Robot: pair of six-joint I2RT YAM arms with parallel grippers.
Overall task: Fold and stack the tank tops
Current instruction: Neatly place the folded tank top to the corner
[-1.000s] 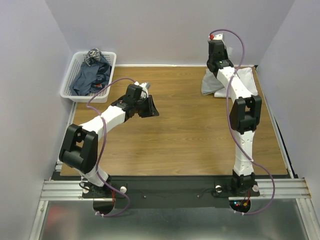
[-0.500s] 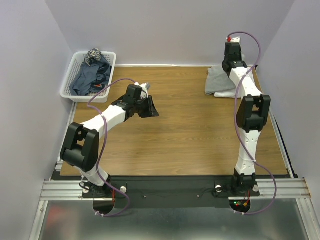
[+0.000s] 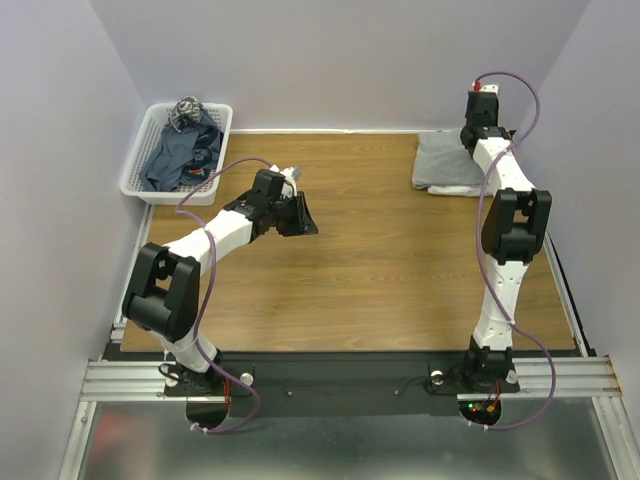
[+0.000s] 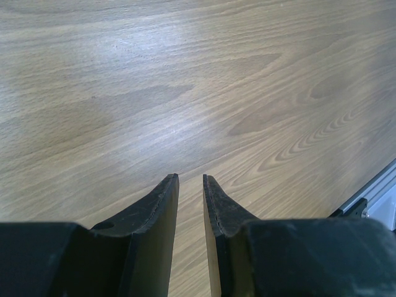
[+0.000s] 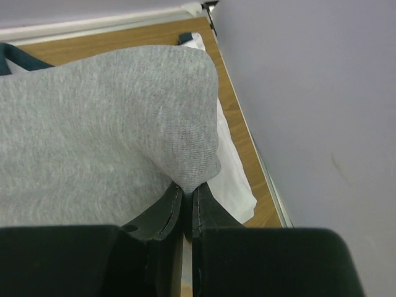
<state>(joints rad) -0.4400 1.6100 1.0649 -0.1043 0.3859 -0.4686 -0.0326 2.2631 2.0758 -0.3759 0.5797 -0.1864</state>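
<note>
Looking down from overhead, takes in the wooden table (image 3: 380, 260), two white arms bolted at its near edge, and a white lattice basket (image 3: 138, 172) at the far left corner, filled with crumpled dark blue-grey tank tops (image 3: 182, 158). Places a light heather-grey tank top (image 3: 442, 160) folded flat at the far right corner, close to the wall. Leaves the grip there unclear from above. Reveals it only from the right wrist: the right gripper (image 5: 187, 199) clamped on a rounded fold of soft grey jersey, which lies over a white tank top (image 5: 234, 170) whose edge peeks out along the wall side. Shows the left gripper (image 4: 190, 185) from its own wrist over bare wood mid-table, fingers nearly touching, grasping nothing.
</note>
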